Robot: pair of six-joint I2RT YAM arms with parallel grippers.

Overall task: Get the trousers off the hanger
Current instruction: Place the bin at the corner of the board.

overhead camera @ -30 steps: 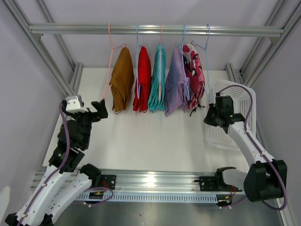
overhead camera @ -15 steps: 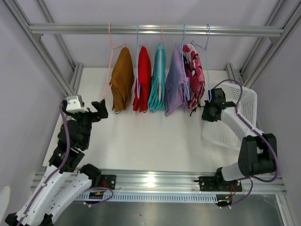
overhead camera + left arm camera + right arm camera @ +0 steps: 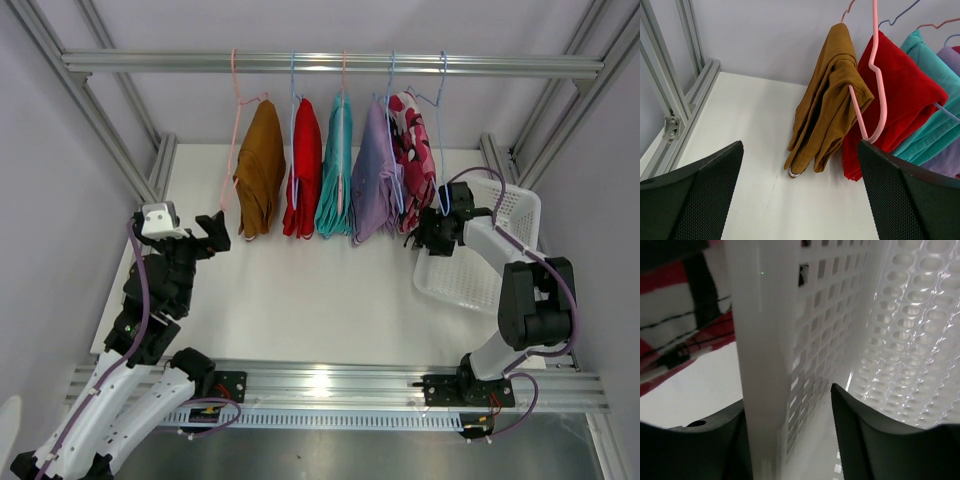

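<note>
Five pairs of trousers hang on wire hangers from the rail (image 3: pixel 320 64): mustard-brown (image 3: pixel 260 165), red (image 3: pixel 304 170), teal (image 3: pixel 336 170), lilac (image 3: pixel 372 175) and pink camouflage (image 3: pixel 412 160). My left gripper (image 3: pixel 213 233) is open and empty, left of and below the mustard-brown pair (image 3: pixel 830 100), which hangs on a pink hanger (image 3: pixel 875 75). My right gripper (image 3: pixel 432 232) grips the left wall of a white basket (image 3: pixel 490 250), just below the pink camouflage pair (image 3: pixel 680 305). The basket wall (image 3: pixel 765 340) stands between its jaws.
The basket stands tilted at the right of the white table (image 3: pixel 300 290). Aluminium frame posts (image 3: pixel 120 130) flank both sides. The red pair (image 3: pixel 895 90) and teal pair (image 3: pixel 925 55) hang to the right of the mustard-brown one.
My right gripper has moved left toward the hanging trousers, dragging the white basket's near corner with it. The left arm has not moved.
</note>
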